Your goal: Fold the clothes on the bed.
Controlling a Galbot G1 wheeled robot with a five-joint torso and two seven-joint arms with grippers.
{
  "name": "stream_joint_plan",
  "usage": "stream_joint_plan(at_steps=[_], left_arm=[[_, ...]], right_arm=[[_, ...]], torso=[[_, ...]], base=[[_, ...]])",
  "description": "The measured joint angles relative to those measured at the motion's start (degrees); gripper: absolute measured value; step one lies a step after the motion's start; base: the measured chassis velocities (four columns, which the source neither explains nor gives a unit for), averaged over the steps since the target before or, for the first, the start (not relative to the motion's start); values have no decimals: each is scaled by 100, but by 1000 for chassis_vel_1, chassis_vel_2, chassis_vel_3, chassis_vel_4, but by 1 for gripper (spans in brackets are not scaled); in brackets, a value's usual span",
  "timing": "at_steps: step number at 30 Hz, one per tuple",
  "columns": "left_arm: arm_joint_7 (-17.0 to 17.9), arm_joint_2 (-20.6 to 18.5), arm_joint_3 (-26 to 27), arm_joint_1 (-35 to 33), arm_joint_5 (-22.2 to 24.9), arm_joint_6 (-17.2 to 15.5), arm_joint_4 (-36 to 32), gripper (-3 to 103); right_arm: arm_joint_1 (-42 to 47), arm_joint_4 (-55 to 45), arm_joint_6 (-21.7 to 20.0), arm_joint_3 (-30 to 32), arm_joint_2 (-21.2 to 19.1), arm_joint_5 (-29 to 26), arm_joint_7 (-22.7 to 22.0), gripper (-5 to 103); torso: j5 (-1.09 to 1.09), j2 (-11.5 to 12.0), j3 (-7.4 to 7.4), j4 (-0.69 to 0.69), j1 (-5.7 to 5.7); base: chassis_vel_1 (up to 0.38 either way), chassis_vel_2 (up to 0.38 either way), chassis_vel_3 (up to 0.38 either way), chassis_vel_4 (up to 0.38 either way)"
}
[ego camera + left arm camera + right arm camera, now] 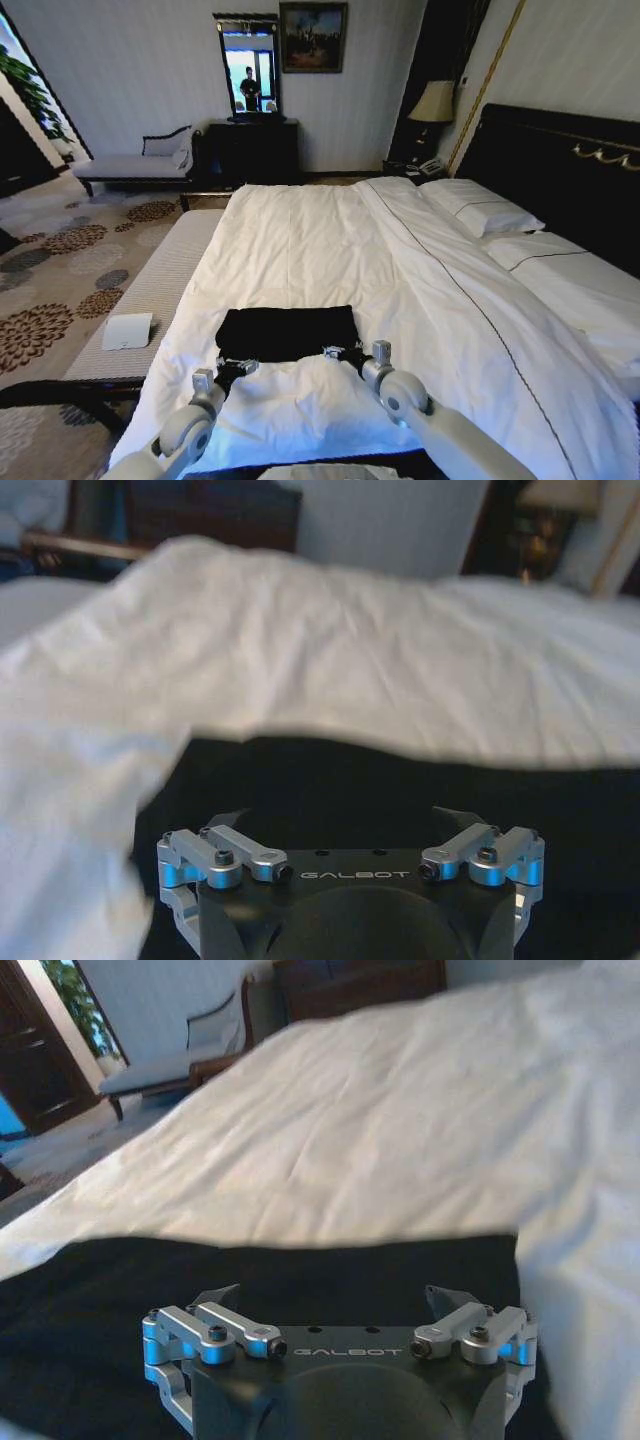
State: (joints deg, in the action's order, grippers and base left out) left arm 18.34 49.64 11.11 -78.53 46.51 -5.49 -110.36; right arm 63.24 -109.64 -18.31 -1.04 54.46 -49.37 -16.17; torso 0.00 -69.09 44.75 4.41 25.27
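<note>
Black T-shirt (288, 332) on white duvet (330, 250) with thin dark stripe, white pillows (480, 212), dark headboard (560, 170), beige carpet (60, 270) with brown floral medallions at left, black-and-silver left gripper (237, 367) and right gripper (340, 353).

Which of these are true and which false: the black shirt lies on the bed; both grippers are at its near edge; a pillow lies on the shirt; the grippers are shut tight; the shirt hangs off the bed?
1. The black shirt lies on the bed. True.
2. The left gripper and right gripper are at the shirt's near edge. True.
3. A pillow lies on the shirt. False: the pillows lie by the headboard.
4. The grippers are shut tight. False: both wrist views show the fingers spread.
5. The shirt hangs off the bed. False: it rests wholly on the duvet.
</note>
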Motion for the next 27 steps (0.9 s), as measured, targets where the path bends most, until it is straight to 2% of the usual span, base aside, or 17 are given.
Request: stream_joint_plan(at_steps=[8,13,19,23,27], left_arm=[[37,261,-35,711,-95,59,652,100],[4,552,-71,834,-197,101,1195,100],[-99,687,-46,819,-347,156,1568,100],[-260,768,43,797,-475,290,1949,100],[-296,806,125,731,-513,354,2023,100]], right_arm=[[-541,798,191,-366,427,541,153,100],[-608,1560,516,-602,897,1482,375,100],[-462,1862,673,-541,891,1819,472,100],[-300,1961,753,-431,714,2026,517,100],[-180,1908,756,-335,622,2046,516,100]], torso=[[0,0,1,1,1],[1,0,1,-1,1],[0,0,1,0,1],[0,0,1,0,0],[0,0,1,1,1]], base=[[0,0,0,0],[0,0,0,0],[0,0,0,0],[0,0,0,0],[0,0,0,0]])
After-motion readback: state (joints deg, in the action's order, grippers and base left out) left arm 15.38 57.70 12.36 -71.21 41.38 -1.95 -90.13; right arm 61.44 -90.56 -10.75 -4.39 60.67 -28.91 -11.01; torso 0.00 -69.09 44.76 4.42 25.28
